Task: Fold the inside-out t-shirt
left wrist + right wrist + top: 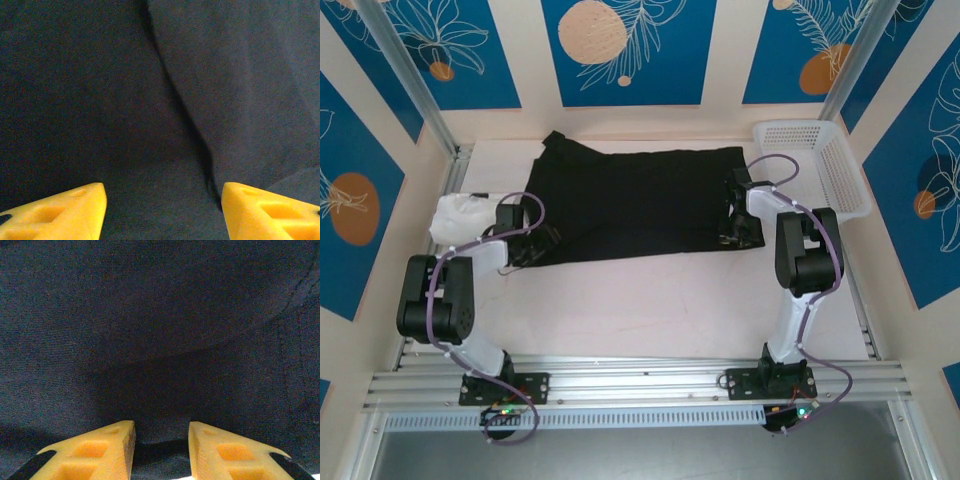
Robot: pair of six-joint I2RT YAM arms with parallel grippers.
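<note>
The pale counter (650,300) carries three things. The black inside-out t-shirt (640,205) lies spread flat across its far half, stretched left to right, with one part sticking out toward the far left. A crumpled white garment (460,215) sits at the left edge, and a white slatted basket (820,165) at the far right corner.

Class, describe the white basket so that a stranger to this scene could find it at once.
On the table, look to the far right corner, beyond the right arm. The white basket sits there, rigid with latticed sides, unlike the spread black t-shirt beside it and the soft white bundle at the left edge.
</note>
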